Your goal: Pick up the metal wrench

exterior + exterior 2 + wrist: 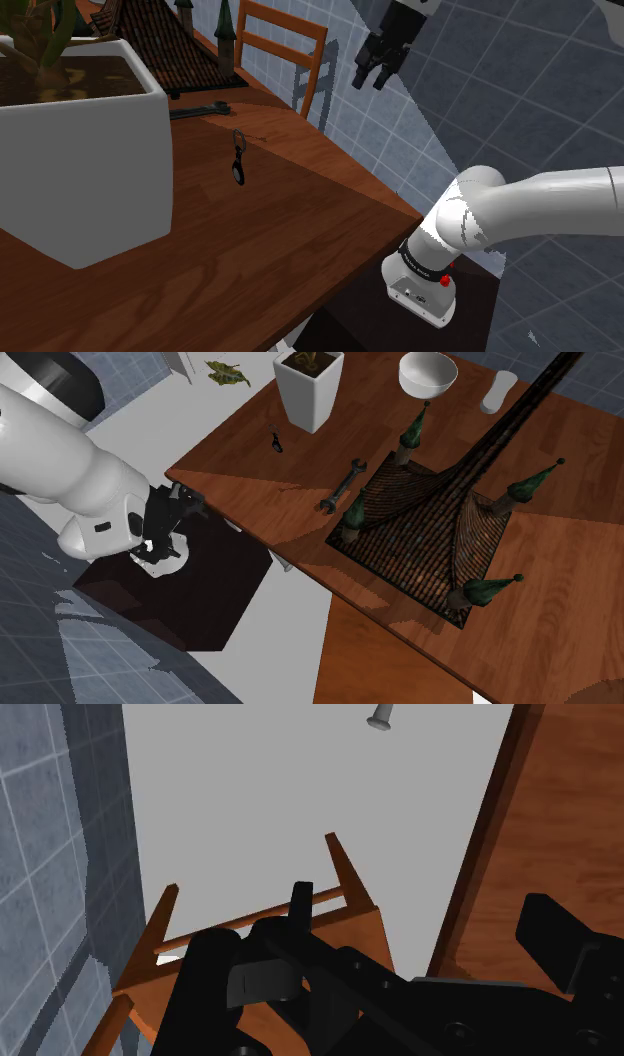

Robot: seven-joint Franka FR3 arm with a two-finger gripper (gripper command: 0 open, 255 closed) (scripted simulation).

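Note:
The wrench point(196, 110) is a dark, slim tool lying flat on the brown wooden table point(250, 240), just in front of a dark tiled roof model. In the second exterior view the wrench point(340, 486) lies at the roof model's corner, near the table's edge. My black gripper point(373, 72) hangs high in the air off the table's side, well to the shoulder view's right of the wrench. Its fingers stand apart with nothing between them. In the wrist view the gripper point(385, 939) looks down past the table's edge onto a wooden chair.
A large white planter point(85, 170) fills the table's near left. A small black key fob point(238, 160) lies between planter and wrench. The roof model point(430, 522) has green spires. A white bowl point(428, 372) and a wooden chair point(285, 50) stand farther off.

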